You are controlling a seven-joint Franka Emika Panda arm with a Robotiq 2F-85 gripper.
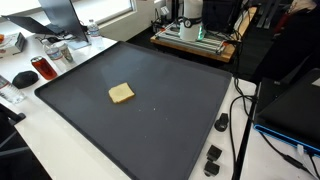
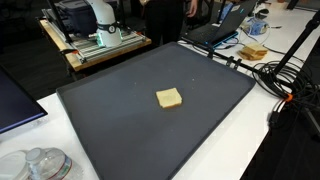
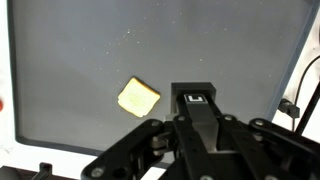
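A small square slice of pale toast (image 1: 121, 93) (image 2: 169, 97) lies flat near the middle of a large dark grey mat (image 1: 170, 120) (image 2: 120, 120). In the wrist view the toast (image 3: 138, 97) shows to the left of my gripper (image 3: 193, 96). The black fingers are slightly apart, high above the mat. In both exterior views only the arm's white base (image 1: 190, 15) (image 2: 97, 15) shows at the back of the table. The gripper itself is out of those views.
A red can (image 1: 42, 68), a black mouse (image 1: 22, 77) and a laptop (image 1: 60, 15) sit beside the mat. Small black parts (image 1: 212, 155) and cables (image 2: 285, 85) lie along another side. A stack of bread slices and clear plastic bottles (image 2: 40, 163) stand off the mat.
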